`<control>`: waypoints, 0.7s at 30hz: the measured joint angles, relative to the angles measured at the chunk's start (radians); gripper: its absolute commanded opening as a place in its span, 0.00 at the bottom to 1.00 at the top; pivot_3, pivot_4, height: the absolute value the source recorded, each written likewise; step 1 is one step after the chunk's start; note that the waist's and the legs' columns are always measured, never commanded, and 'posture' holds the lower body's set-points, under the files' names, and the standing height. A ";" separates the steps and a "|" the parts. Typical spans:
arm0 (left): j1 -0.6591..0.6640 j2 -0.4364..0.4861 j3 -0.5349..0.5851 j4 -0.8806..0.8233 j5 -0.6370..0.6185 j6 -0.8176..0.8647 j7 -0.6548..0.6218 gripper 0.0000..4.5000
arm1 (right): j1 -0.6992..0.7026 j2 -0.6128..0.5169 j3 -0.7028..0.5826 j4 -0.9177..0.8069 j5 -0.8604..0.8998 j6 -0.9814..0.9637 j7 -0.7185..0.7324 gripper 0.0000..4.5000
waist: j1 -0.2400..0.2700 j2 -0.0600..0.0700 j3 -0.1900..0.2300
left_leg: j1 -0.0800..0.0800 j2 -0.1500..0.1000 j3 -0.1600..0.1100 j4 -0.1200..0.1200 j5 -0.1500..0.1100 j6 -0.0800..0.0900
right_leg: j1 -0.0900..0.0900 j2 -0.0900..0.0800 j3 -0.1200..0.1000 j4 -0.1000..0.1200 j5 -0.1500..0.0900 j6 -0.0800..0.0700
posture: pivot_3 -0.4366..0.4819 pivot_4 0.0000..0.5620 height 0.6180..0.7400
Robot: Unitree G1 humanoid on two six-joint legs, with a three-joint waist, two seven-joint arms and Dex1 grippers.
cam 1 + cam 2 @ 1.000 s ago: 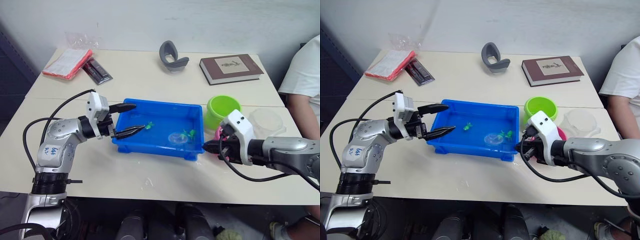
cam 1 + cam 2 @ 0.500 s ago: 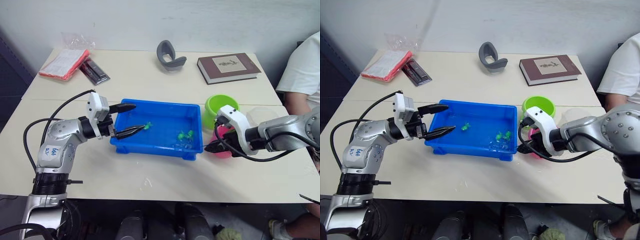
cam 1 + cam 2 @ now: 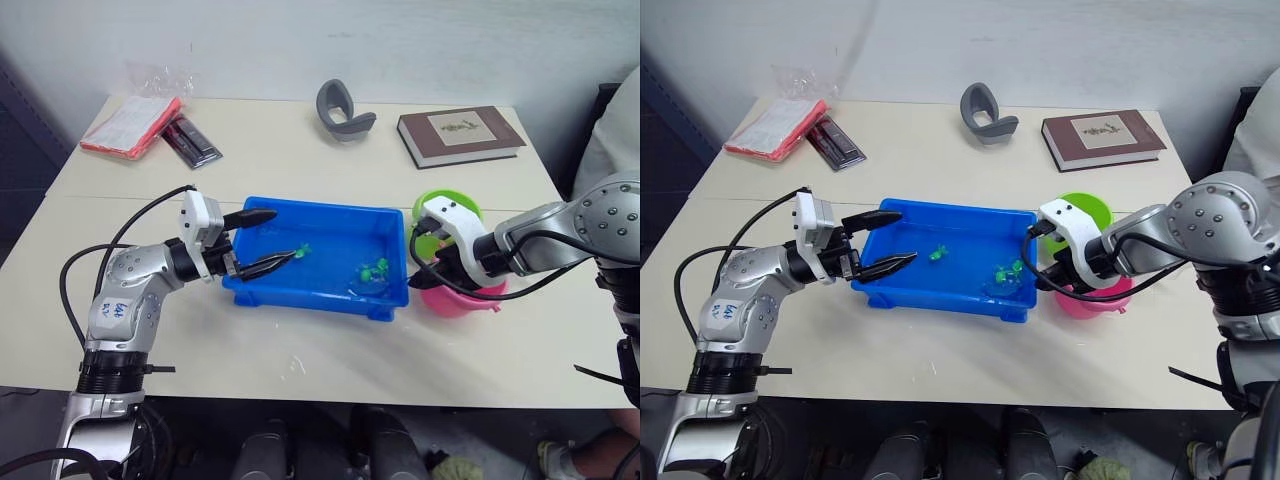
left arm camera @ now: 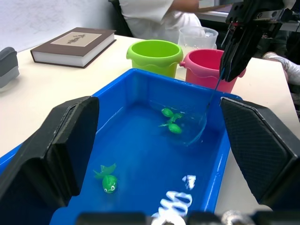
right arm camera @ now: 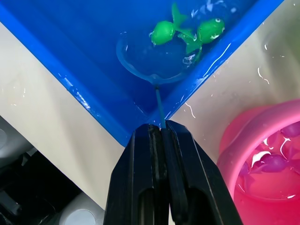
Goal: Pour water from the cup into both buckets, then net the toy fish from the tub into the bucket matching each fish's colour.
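The blue tub (image 3: 300, 296) holds water and three green toy fish: one near its left end (image 3: 300, 250) and two together at its right end (image 3: 376, 268). My right gripper (image 3: 425, 278) is shut on the net's thin handle (image 5: 159, 105) beside the tub's right front corner. The net's hoop (image 5: 150, 65) lies in the water just below the two fish (image 5: 185, 30). Right of the tub stand the pink bucket (image 3: 460, 298) and, behind it, the green bucket (image 3: 450, 208). Pink fish (image 5: 274, 164) float in the pink bucket. My left gripper (image 3: 280, 236) hangs open over the tub's left end. The clear cup (image 4: 197, 37) stands right of the buckets.
On the far table lie a brown book (image 3: 460, 135), a grey curved object (image 3: 345, 108), a red packet (image 3: 128, 125) and a black strip (image 3: 192, 140). A person in a white shirt (image 3: 620, 140) sits at the right edge.
My right arm has swung round toward the buckets with the net still held, and the hoop has slid toward the tub's right front corner. The left gripper has stayed put.
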 measured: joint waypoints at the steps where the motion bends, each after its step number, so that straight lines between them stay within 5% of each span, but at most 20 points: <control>1: 0.000 -0.002 0.000 0.001 0.000 -0.002 0.002 0.98 | -0.008 0.010 0.000 0.003 -0.012 0.000 -0.001 0.00 | -0.001 0.000 0.000 | 0.000 0.000 0.000 0.000 0.000 0.000 | 0.000 0.000 0.000 0.000 0.000 0.000 | 0.48 0.27 1.00; 21: -0.001 -0.002 0.001 0.021 0.002 -0.019 0.008 0.98 | -0.004 0.218 -0.082 -0.038 -0.393 -0.005 0.036 0.00 | -0.003 0.000 0.000 | 0.000 0.000 0.000 -0.001 0.000 0.000 | 0.000 0.000 0.000 0.000 0.000 0.000 | 0.48 0.27 1.00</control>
